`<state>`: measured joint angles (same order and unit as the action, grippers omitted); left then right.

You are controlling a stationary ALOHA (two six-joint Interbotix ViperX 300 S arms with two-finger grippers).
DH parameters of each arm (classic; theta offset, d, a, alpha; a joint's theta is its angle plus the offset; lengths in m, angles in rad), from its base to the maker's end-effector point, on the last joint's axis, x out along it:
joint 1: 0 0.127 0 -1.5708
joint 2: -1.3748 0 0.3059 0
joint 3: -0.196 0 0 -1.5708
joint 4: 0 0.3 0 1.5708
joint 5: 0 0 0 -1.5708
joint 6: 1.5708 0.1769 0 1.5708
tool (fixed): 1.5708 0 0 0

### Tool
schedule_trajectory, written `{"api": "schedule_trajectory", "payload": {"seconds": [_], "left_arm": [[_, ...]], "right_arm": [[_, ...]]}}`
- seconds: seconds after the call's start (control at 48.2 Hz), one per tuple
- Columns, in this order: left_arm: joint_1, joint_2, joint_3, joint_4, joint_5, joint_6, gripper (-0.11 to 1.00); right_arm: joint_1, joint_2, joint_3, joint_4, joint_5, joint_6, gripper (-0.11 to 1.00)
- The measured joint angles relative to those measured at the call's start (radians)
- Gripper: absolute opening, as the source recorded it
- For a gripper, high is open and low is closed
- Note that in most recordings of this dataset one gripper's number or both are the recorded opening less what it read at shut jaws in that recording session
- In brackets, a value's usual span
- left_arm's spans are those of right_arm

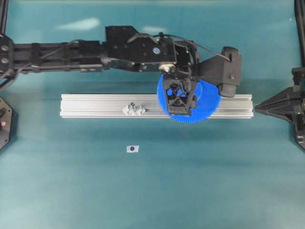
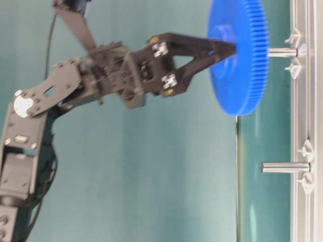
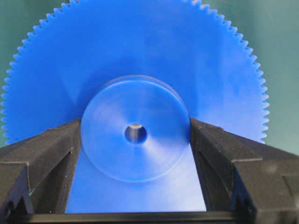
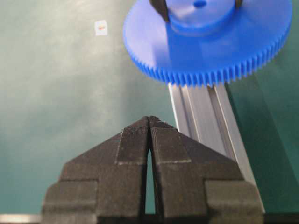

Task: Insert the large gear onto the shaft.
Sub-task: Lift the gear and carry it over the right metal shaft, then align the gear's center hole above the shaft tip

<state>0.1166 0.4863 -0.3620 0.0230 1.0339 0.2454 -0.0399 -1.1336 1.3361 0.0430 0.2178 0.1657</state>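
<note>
Left gripper (image 3: 135,135) pinches the large gear (image 1: 202,102) by its raised hub, 1 finger (image 3: 42,158) on each side. Gear hangs over the right part of the aluminium rail (image 1: 95,106), hub hole just above the shaft (image 2: 281,52), not seated. 2nd pin (image 2: 285,167) stands bare nearer the rail's middle. Right gripper (image 4: 149,122) parked off the rail's right end, jaws pressed together, holding nothing. Small tag (image 1: 133,149) lies on the table (image 1: 71,191) beyond the rail's front edge.
</note>
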Motion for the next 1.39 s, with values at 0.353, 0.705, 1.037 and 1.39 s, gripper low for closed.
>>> {"api": "schedule_trajectory", "payload": {"seconds": [0.353, 0.705, 1.037, 1.39], "left_arm": [[0.017, 0.028, -0.018, -0.002, -0.003, 0.002, 0.76], [0.037, 0.028, -0.020, -0.002, 0.029, 0.002, 0.76], [0.031, 0.026, -0.014, -0.002, 0.028, -0.037, 0.76], [0.005, 0.026, -0.003, 0.003, 0.000, -0.052, 0.76]], "right_arm": [[-0.002, 0.000, 0.003, 0.000, 0.000, 0.000, 0.05], [-0.002, 0.000, 0.003, 0.000, 0.002, 0.000, 0.05], [-0.003, 0.000, 0.005, 0.000, 0.002, 0.000, 0.05], [-0.003, 0.000, 0.005, 0.000, 0.000, 0.000, 0.05]]}}
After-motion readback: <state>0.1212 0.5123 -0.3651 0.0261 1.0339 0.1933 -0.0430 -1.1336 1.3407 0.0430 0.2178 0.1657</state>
